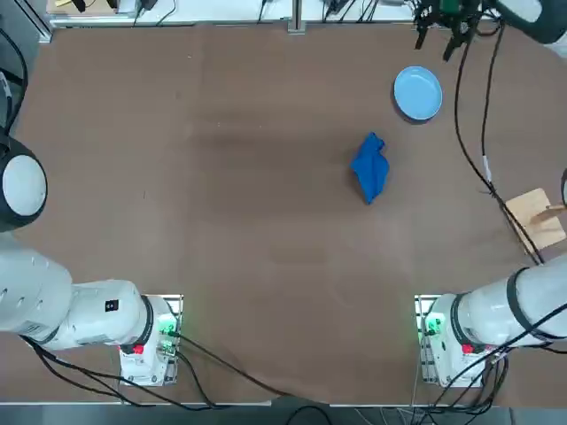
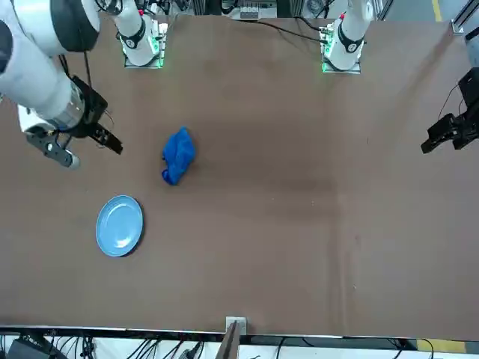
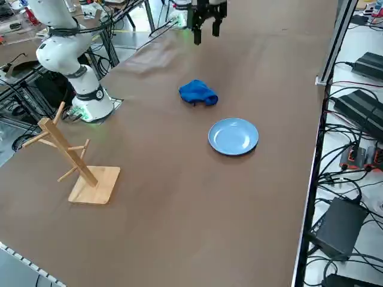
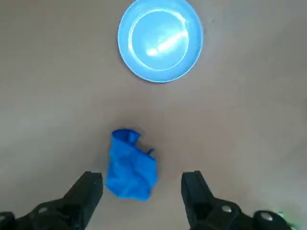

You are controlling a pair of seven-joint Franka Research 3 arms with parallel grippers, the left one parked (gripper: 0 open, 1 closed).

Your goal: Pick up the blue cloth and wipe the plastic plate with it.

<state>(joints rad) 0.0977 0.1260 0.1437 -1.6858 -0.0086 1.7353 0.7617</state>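
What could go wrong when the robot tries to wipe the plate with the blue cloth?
The blue cloth is bunched up small, so the right gripper, open above the table, might pinch only a bit of it and drop it.

The plate lies loose on the table with nothing beside it to stop it, so it could slide away while being wiped.

Its rim is low, so the fingers might bump it if they press too hard.

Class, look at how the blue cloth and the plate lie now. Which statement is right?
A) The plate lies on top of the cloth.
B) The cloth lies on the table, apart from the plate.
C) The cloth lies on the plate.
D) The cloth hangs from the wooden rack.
B: the cloth lies crumpled on the table, with bare tabletop between it and the plate.
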